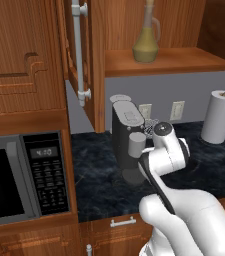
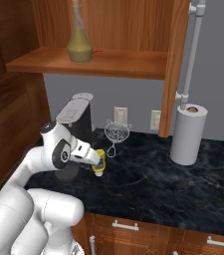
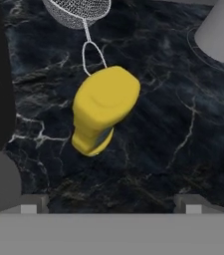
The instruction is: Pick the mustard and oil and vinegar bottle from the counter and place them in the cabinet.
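The robot's end effector (image 2: 100,164) hangs low over the dark marbled table (image 2: 183,184), directly above the yellow mustard (image 2: 99,169) bottle. In the hand view the mustard (image 3: 103,107) is seen from above, standing on the stone between the two widely spread fingertips (image 3: 31,203), neither of which touches it. The end effector is open and holds nothing. A wire mesh strainer (image 2: 117,132) lies on the table just beyond the bottle, its loop handle reaching toward it; the strainer (image 3: 78,11) appears at the top of the hand view. A dark coffee machine (image 1: 126,135) stands just left of the arm, near the back wall. A roll of paper towels (image 2: 187,133) stands upright to the right, well apart from the bottle. Above, the oil and vinegar bottle (image 1: 146,37) already sits upright on the shelf of the open wooden cabinet (image 1: 184,61), whose door (image 1: 84,60) with its silver bar handle is swung out. A microwave (image 1: 24,175) sits at the left.
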